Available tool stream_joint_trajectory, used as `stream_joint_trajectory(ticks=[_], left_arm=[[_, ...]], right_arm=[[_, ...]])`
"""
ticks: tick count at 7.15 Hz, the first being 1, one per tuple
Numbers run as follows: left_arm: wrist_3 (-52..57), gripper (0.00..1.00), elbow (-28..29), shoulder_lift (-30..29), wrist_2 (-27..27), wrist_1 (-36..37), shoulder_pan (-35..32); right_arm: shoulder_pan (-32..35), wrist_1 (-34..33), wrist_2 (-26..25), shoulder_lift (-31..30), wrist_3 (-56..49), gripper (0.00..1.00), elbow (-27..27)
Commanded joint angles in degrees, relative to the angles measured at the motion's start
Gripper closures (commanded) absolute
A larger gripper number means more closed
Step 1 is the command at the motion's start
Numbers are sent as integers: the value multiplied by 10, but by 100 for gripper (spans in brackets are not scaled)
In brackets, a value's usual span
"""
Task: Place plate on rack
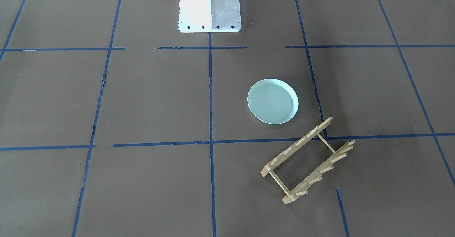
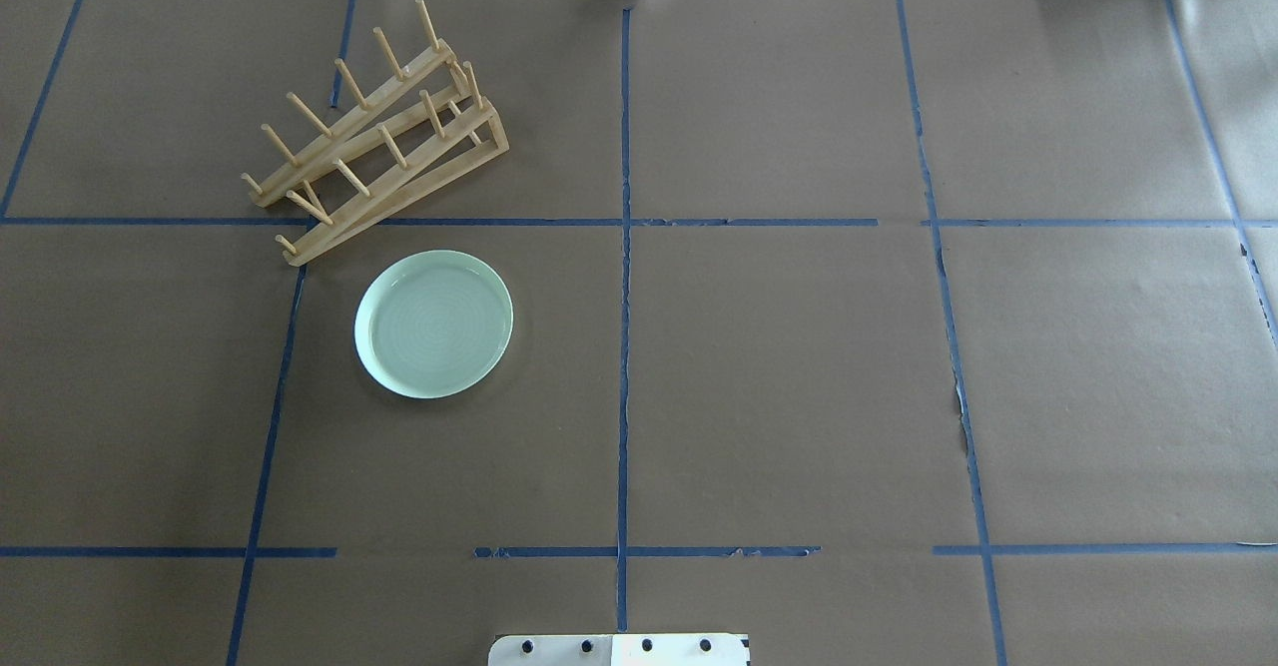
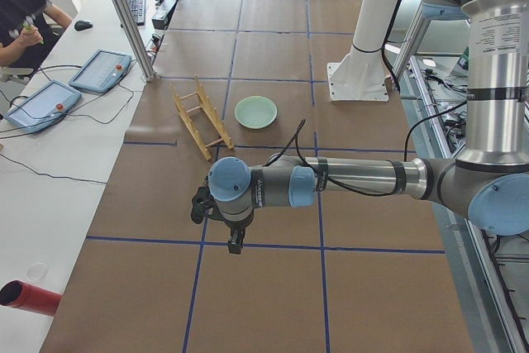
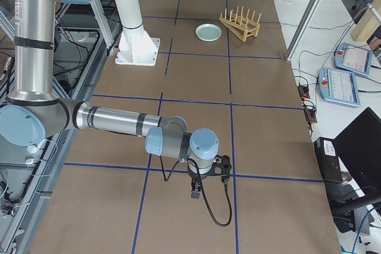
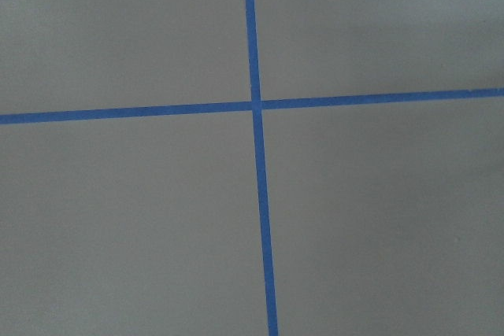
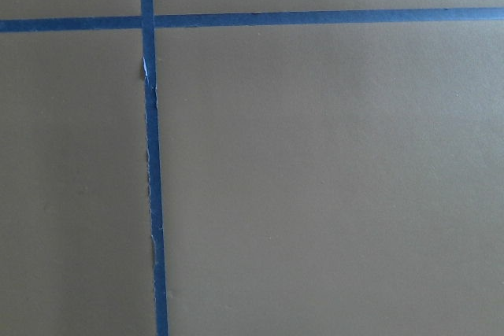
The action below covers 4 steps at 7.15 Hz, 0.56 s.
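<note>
The pale mint-green plate [image 1: 273, 101] lies flat on the brown paper, also in the overhead view [image 2: 433, 324] left of centre. The light-wood rack [image 1: 296, 145] stands just beyond it [image 2: 399, 197], set at an angle, with nothing between its pegs. Both show small in the side views: plate [image 3: 255, 112] [image 4: 208, 31], rack [image 3: 202, 117] [image 4: 240, 25]. My left gripper [image 3: 235, 241] hangs over the table far from them, and so does my right gripper [image 4: 196, 191]. I cannot tell whether either is open or shut. Both wrist views show only paper and blue tape.
The white robot pedestal [image 1: 209, 6] stands at the table's robot side. Blue tape lines divide the paper into squares. An operator [image 3: 21, 14], teach pendants [image 3: 99, 70] and a red cylinder [image 3: 29, 298] are on the side bench.
</note>
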Motion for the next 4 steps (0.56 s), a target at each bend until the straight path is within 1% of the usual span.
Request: stream_joint_trajectory(ticks=[1, 2, 3, 4], left_arm=[[8, 0, 4, -7, 0, -3, 2], [-5, 0, -3, -6, -7, -8, 2], [0, 0, 1, -5, 2, -13, 2], [1, 0, -3, 9, -5, -18, 2]], right_arm=[[0, 0, 0, 0, 0, 0, 0], [0, 0, 0, 0, 0, 0, 0], [0, 0, 0, 0, 0, 0, 0], [0, 0, 0, 0, 0, 0, 0]])
